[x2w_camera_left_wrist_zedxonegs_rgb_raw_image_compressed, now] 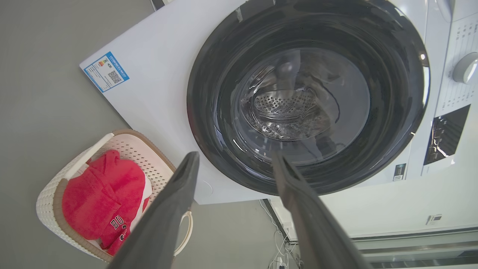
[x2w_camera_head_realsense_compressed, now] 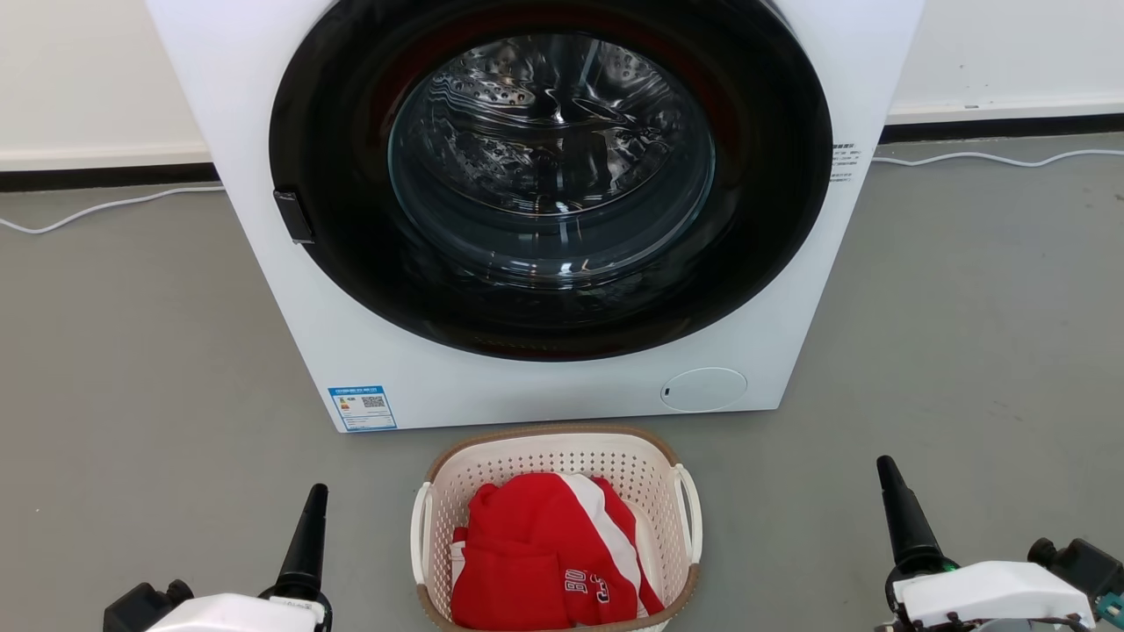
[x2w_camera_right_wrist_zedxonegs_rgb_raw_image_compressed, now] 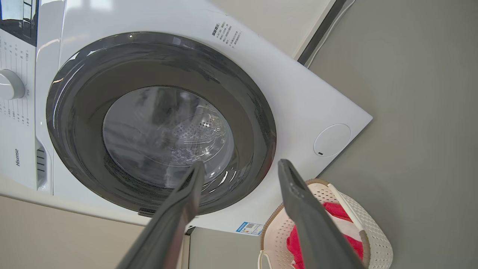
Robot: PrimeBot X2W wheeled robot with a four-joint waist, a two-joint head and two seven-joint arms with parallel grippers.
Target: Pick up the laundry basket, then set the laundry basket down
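Basket position: the laundry basket (x2w_camera_head_realsense_compressed: pixel 562 458) is seen upright on the grey floor (x2w_camera_head_realsense_compressed: pixel 132 395), near and centred, just in front of the washing machine (x2w_camera_head_realsense_compressed: pixel 369 351). Whether its far rim touches the machine cannot be told.
Left gripper: the left gripper (x2w_camera_left_wrist_zedxonegs_rgb_raw_image_compressed: pixel 235 158) is held with its fingers spread apart and nothing between them. It is placed near, to the left of the basket and clear of it.
Right gripper: the right gripper (x2w_camera_right_wrist_zedxonegs_rgb_raw_image_compressed: pixel 241 164) is likewise spread wide and empty, near and to the right of the basket, clear of it.
Weight: the basket is judged light, since thin perforated plastic is loaded with cloth alone.
Stiffness: the shell is expected to be fairly stiff, though some flex in the holed walls is likely.
Surface: smooth plastic is judged slippery against narrow fingers, while the woven-look rim may offer more bite.
Load: the red and white garment (x2w_camera_head_realsense_compressed: pixel 544 553) is soft and loose, so a shift is to be expected if the basket is tipped.
Hold: the left handle (x2w_camera_head_realsense_compressed: pixel 420 527) and the right handle (x2w_camera_head_realsense_compressed: pixel 691 513) are judged the best places, with 1 taken by each gripper so that a level lift is kept.
Count: 1 basket, 2 loop handles, 1 garment seen (more beneath cannot be ruled out), 1 washing machine, 2 grippers.
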